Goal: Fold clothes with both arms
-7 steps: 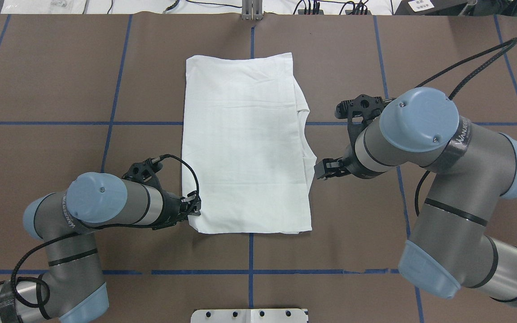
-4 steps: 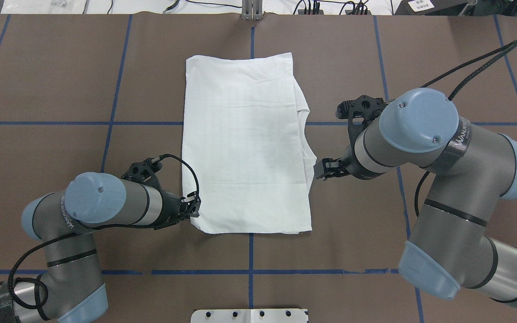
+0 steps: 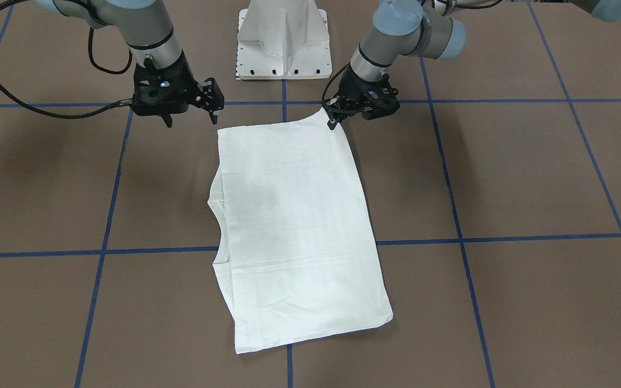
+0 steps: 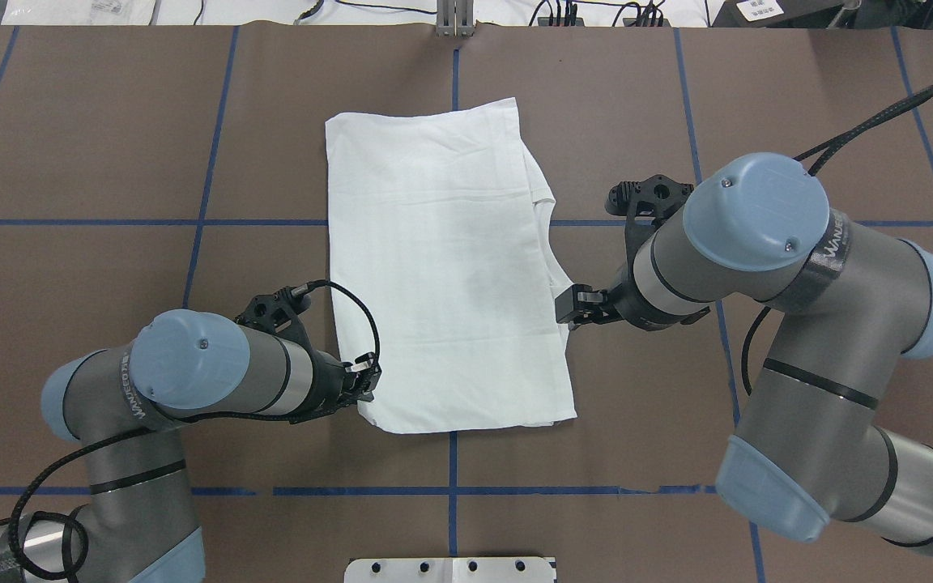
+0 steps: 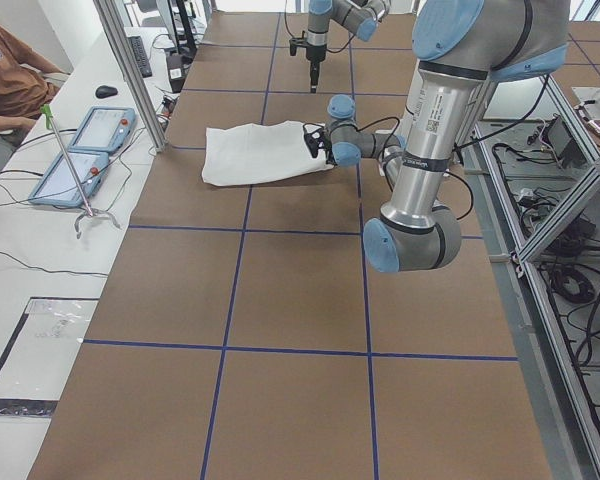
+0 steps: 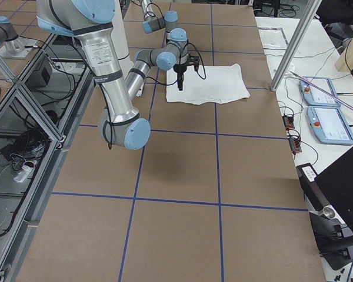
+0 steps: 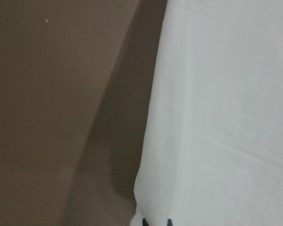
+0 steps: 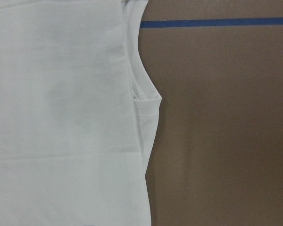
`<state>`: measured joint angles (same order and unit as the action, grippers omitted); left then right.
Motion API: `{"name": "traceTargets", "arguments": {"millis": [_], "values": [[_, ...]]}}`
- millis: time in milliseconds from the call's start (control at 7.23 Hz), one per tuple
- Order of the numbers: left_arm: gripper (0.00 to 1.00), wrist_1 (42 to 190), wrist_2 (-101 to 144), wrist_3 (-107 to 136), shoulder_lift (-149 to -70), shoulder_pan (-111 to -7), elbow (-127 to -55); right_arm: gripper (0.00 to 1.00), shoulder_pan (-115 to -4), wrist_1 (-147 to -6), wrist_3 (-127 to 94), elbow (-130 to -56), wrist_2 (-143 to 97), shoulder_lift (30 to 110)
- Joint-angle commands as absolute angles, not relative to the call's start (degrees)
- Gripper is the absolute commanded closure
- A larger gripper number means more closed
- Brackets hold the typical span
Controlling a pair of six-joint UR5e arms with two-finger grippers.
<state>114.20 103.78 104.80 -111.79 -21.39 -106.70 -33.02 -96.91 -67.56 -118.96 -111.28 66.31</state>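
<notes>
The white shirt (image 4: pixel 442 267) lies folded into a long rectangle in the middle of the brown table, with sleeve and collar edges showing along its right side. A faint grey patch shows through the cloth. My left gripper (image 4: pixel 368 380) is shut on the shirt's near left corner (image 3: pixel 328 119), which is raised a little off the table. In the left wrist view the cloth (image 7: pixel 226 117) runs down between the fingertips. My right gripper (image 4: pixel 565 306) hovers open just over the shirt's right edge (image 8: pixel 141 141), holding nothing; it is also in the front view (image 3: pixel 214 102).
The white pedestal base (image 3: pixel 282 40) stands at the robot's side of the table. Blue tape lines (image 4: pixel 450 453) cross the brown surface. Two tablets (image 5: pixel 80 150) and a seated person (image 5: pixel 10 70) are beyond the table's far edge, behind a metal post (image 5: pixel 130 70).
My left gripper has moved right and toward the robot with the corner, dragging the shirt's near end rightward so the shirt sits slightly rotated. My right gripper has shifted a little left to the shirt's edge.
</notes>
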Motion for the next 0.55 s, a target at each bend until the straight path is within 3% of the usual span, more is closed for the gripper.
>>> {"name": "traceTargets", "arguments": {"millis": [0, 415], "values": [[1.00, 113.99, 103.97, 104.41, -112.06, -21.36, -106.79, 0.00, -34.53, -96.94, -67.85, -119.53, -114.51, 66.27], [1.00, 113.65, 104.06, 104.41, -112.41, -21.36, -106.87, 0.00, -31.84, -96.94, -72.22, -117.87, -112.43, 66.36]]}}
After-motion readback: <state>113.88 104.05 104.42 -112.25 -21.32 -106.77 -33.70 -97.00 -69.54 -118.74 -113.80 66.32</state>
